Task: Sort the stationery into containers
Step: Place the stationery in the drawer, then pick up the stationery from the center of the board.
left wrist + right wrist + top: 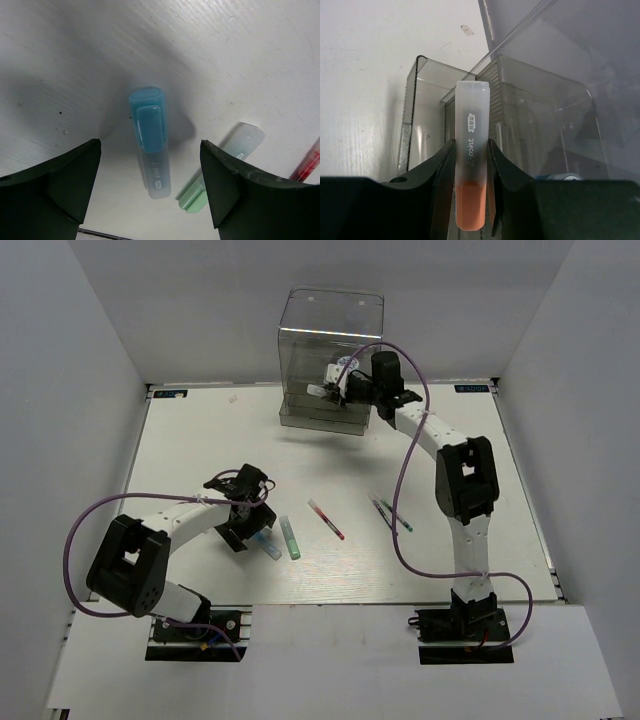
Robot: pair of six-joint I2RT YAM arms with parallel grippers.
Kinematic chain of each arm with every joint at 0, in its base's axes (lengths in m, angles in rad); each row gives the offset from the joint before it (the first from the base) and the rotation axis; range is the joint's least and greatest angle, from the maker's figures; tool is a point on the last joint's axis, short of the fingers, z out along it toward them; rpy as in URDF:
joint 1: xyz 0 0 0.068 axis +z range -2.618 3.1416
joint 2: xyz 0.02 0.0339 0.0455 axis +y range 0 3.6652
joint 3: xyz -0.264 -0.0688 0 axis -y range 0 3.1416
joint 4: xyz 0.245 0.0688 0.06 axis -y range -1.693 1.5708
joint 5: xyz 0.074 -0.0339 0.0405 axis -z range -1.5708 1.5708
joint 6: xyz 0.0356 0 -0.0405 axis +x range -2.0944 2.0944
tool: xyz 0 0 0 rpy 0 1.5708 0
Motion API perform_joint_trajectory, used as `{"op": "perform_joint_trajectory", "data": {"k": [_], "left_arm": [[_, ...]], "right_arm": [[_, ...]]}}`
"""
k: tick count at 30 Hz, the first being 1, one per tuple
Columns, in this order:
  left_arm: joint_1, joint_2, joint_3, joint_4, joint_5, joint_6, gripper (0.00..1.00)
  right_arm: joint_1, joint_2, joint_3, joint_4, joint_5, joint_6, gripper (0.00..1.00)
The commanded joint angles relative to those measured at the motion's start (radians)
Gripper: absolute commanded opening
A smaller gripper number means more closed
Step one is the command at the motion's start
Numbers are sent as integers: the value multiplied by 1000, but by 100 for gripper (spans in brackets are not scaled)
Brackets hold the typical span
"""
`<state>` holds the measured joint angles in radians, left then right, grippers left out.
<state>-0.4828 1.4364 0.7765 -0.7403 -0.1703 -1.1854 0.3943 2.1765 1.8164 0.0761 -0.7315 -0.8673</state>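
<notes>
Orange-tipped marker (471,165) | clamped in right gripper (471,146), pointing 12 o'clock toward clear box (540,115) | light-blue marker (150,150) on table (225,50), centred inside wide-apart left gripper (150,142) | green marker (200,195) at its 4 o'clock

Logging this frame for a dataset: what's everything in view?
table: 1, white, under everything
clear drawer box: 1, dark lower part, table's far edge
orange marker: 1, orange-tipped, in right gripper at the box
jar: 1, blue-and-white, at the box, mostly hidden
light-blue marker: 1, on table under left gripper
green marker: 1, beside it
red pen: 1, mid-table
dark pens: 2, right of the red pen
left gripper: 1, black, open
right gripper: 1, black, shut on orange marker
</notes>
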Motion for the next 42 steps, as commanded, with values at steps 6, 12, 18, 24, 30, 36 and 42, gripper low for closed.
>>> {"op": "perform_joint_trajectory", "data": {"k": [6, 12, 18, 24, 30, 36, 42], "left_arm": [[-5, -1, -16, 35, 15, 3, 78], [-5, 30, -16, 35, 26, 3, 65], [-5, 39, -16, 25, 26, 3, 51], [-14, 50, -16, 25, 35, 3, 24], [-14, -37, 79, 67, 35, 73, 5], [4, -30, 282, 266, 97, 161, 0], [4, 203, 530, 410, 162, 86, 0]], "right_arm": [[0, 57, 55, 57, 21, 1, 16], [-2, -30, -93, 163, 20, 40, 51], [-9, -220, -339, 335, 35, 220, 60], [-28, -490, -615, 372, 47, 341, 90], [-34, -662, -804, 225, 78, 430, 90], [-35, -765, -983, 91, 8, 402, 54], [-34, -866, -1103, 74, -17, 455, 7]]}}
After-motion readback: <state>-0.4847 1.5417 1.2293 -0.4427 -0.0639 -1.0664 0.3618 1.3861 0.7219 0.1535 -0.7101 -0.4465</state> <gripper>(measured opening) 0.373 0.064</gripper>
